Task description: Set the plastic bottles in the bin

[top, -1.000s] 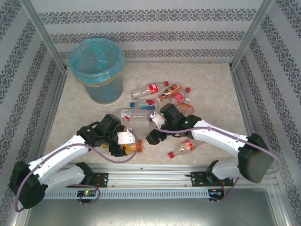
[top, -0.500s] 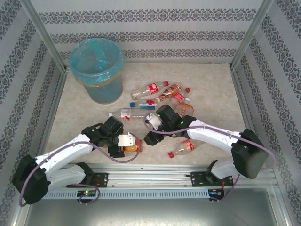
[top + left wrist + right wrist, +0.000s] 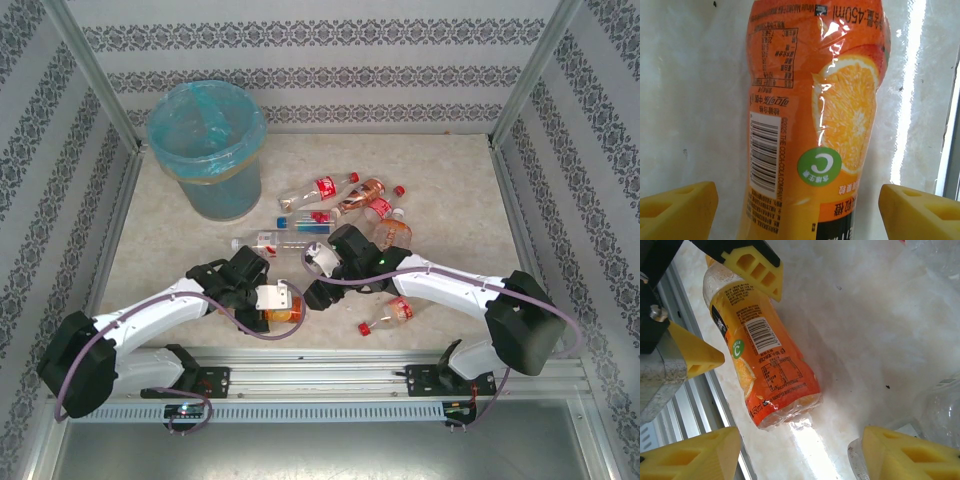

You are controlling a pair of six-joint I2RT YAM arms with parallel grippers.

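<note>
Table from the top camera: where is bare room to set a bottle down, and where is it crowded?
Free: the far right corner between the bottle pile and the right frame; also the left strip in front of the bin. Crowded: the middle, around the pile and the orange bottle.

- bin (image 3: 225, 195), far left corner of the table (image 3: 450, 200): translucent, light blue bag liner.
- table: pale cream, faintly marbled.
- orange-labelled bottle (image 3: 810, 125), near edge: orange label, orange-slice picture, green disc with white C, white barcode panel, black print.
- clear bottles (image 3: 325, 188), table centre: red-and-white labels, red caps; blue-capped bottle (image 3: 305, 226) with blue band.
- left gripper (image 3: 799, 212) and right gripper (image 3: 800, 455): yellow fingers (image 3: 677, 210).
- arms (image 3: 450, 285): white, black joints.
- cable (image 3: 230, 325): purple.
- walls (image 3: 320, 75): white, grey ornamental stripes.
</note>
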